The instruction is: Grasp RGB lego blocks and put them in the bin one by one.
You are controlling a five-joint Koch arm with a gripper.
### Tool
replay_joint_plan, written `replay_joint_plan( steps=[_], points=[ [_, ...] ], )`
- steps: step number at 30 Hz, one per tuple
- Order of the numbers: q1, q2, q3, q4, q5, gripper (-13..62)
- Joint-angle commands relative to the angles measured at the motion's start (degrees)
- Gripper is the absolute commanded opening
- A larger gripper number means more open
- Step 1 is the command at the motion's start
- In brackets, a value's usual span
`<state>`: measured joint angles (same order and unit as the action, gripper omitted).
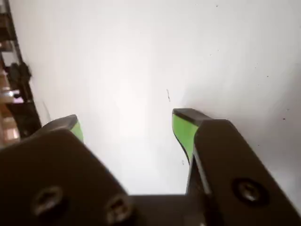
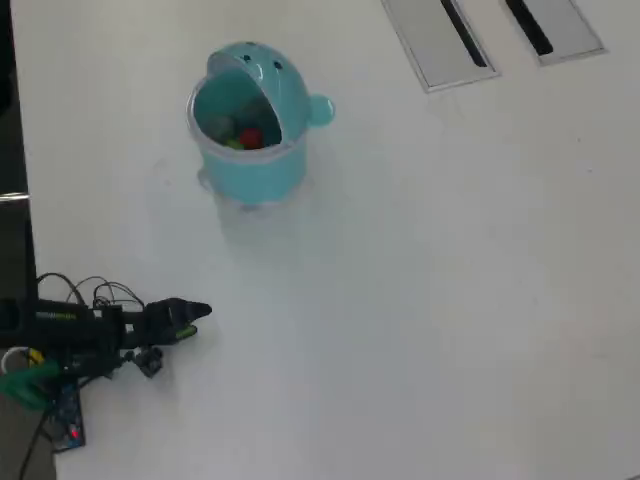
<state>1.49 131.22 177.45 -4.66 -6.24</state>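
Upper left of the overhead view: bin (image 2: 250, 120) stands upright on the white counter (image 2: 420, 300), mouth open toward the camera, hood with the two dot eyes at the top, small fin sticking out on its right side. Inside the bin, a red block (image 2: 251, 137) and a green block (image 2: 232, 142) are visible, lying next to each other at the bottom. Something dark sits beside them; can't tell whether that's the blue one.

Arm sits at the lower left edge of the overhead view, lying low and pointing right, wires looped behind it. Claw (image 2: 197, 315) is well apart from the bin, below and slightly left of it.

Wrist view: claw (image 1: 126, 123) has its two jaws spread wide, green pads (image 1: 182, 131) facing each other across a clear gap, bare counter showing between them. Nothing held. Only faint specks on the counter surface ahead of the tips.

Two grey recessed panels (image 2: 440, 40) with dark slots sit at the top right of the overhead view, far from both bin and arm.
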Motion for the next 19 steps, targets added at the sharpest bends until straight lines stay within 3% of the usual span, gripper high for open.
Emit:
replay_joint_plan(
  steps=[1,19],
  points=[
    [0.0,3.3,4.2,3.3,-0.1,34.9],
    [-0.1,3.3,4.2,4.1,1.1,34.6]
  ],
)
